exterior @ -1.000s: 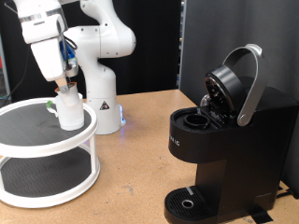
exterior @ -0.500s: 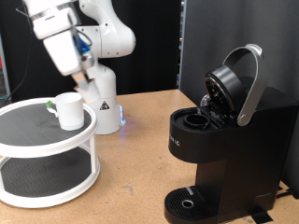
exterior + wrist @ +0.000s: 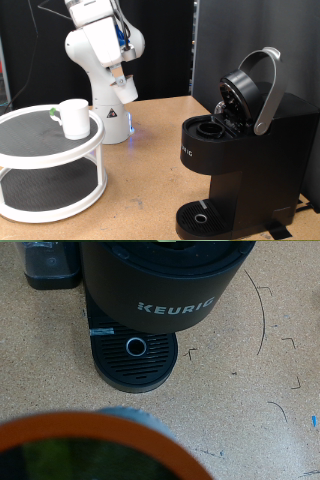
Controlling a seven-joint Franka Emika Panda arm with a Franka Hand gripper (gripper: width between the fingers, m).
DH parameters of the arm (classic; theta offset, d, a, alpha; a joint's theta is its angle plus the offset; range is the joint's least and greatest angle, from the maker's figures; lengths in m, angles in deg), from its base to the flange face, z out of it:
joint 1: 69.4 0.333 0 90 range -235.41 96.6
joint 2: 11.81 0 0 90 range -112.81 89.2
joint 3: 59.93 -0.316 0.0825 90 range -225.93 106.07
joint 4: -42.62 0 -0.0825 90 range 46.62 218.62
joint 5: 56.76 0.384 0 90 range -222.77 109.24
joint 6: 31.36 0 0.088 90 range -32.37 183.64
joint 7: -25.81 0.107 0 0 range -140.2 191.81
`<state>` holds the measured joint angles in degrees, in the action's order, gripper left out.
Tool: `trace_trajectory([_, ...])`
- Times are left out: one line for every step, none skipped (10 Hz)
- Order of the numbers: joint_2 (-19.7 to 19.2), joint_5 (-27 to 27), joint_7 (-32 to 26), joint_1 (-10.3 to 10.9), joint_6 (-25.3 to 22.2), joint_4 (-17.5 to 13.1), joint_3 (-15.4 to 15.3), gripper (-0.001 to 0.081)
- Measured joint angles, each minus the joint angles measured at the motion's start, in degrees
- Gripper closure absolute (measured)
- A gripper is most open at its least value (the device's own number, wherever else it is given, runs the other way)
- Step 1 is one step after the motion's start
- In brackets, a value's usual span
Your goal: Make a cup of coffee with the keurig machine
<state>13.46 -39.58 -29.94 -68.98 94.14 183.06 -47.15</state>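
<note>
Gripper [image 3: 124,82] hangs high in the exterior view, at about 10 o'clock from the keurig machine [image 3: 240,150]; machine lies toward 4 o'clock from it, well apart. Lid raised, pod chamber open. An orange-rimmed round thing [image 3: 85,447] fills the wrist view's foreground, apparently held, though fingers are hidden: grip cannot be told. Drip tray [image 3: 137,360] bare. Cup [image 3: 73,117] stands upright on the white two-tier stand [image 3: 50,165], at 8 o'clock from gripper.

Glossy white rounded arm [image 3: 98,45] — blue cabling.
</note>
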Motion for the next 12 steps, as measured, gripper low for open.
trace_trajectory([0.0, 0.0, -0.5, 0.0, -0.2, 0.0, 0.1, 0.0345])
trace_trajectory([0.0, 0.9, -2.2, 0.2, -0.8, 0.0, 0.4, 0.0345])
trace_trajectory([-0.1, 2.5, -4.1, 0.6, -1.4, -0.2, 0.6, 0.0345])
trace_trajectory([-0.4, 4.5, -5.8, 1.4, -1.4, -0.8, 0.6, 0.0345])
trace_trajectory([-1.1, 6.1, -6.6, 2.3, -1.4, -1.8, 0.5, 0.0345])
trace_trajectory([-2.0, 7.5, -6.8, 3.3, -0.9, -3.0, 0.3, 0.0345])
trace_trajectory([-3.1, 8.7, -8.7, 4.4, -0.9, -4.3, 0.1, 0.0345])
trace_trajectory([-4.3, 10.1, -12.0, 5.5, -1.3, -5.7, 0.2, 0.0345])
trace_trajectory([-5.7, 10.7, -13.8, 6.3, -1.5, -6.9, 0.1, 0.0345])
trace_trajectory([-7.0, 10.6, -13.9, 6.7, -1.8, -7.9, -0.2, 0.0345])
trace_trajectory([-8.4, 10.6, -13.9, 6.8, -2.3, -9.2, -0.4, 0.0345])
trace_trajectory([-8.4, 10.6, -13.9, 6.8, -2.3, -9.1, -0.4, 0.0345])
